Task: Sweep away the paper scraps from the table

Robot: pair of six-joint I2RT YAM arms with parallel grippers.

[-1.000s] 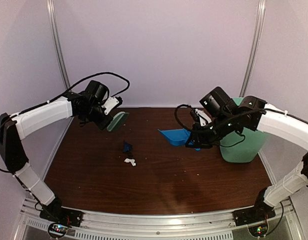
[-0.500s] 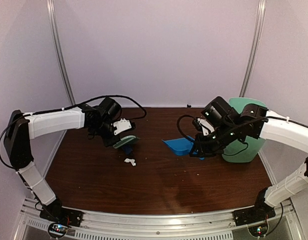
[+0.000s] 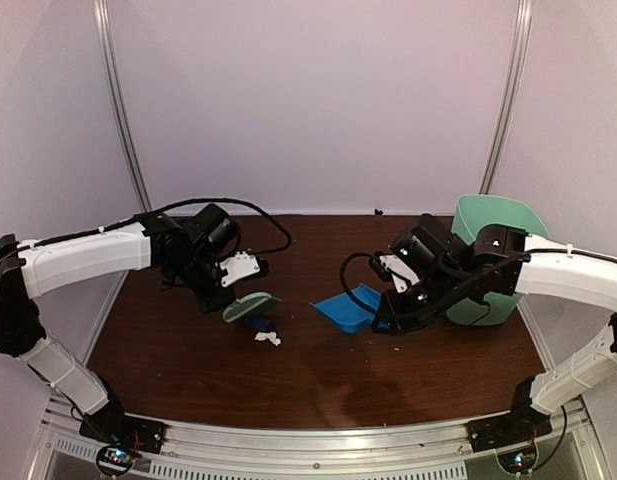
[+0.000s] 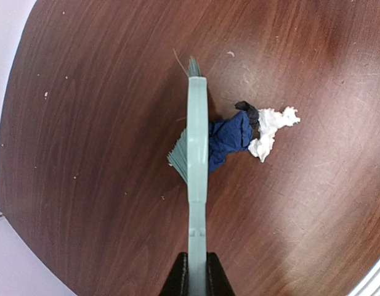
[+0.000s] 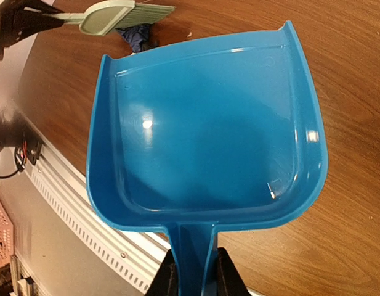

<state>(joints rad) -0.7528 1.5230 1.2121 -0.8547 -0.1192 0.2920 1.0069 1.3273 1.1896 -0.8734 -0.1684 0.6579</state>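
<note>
Nearest the viewer, a silver rail (image 3: 318,440) borders the dark wood-grain table (image 3: 318,385), with both arm bases bolted along it.

Mid-table, left of centre, lie the paper scraps (image 3: 263,330). The left wrist view shows three of them bunched together: a dark-blue wad (image 4: 230,139), a white wad (image 4: 270,129) touching its far side, and a small black wad (image 4: 246,110) at the top of the pair.

The left gripper (image 4: 197,274) is clamped on the handle of a mint-green hand brush (image 4: 197,154), which runs straight out from the fingertips. The scraps sit well ahead of the gripper, about halfway along the brush. The blue wad presses against one flank of the brush, and the bristles splay out on the other.

To the right, apart from the scraps, the right gripper (image 5: 193,274) is closed tight on the stem of a blue dustpan (image 5: 208,129). The pan's open mouth faces the brush and scraps across a strip of bare wood; whether its lip touches the table cannot be told.

Farthest back on the right stands a mint-green bin (image 3: 498,225), just behind the right arm.
</note>
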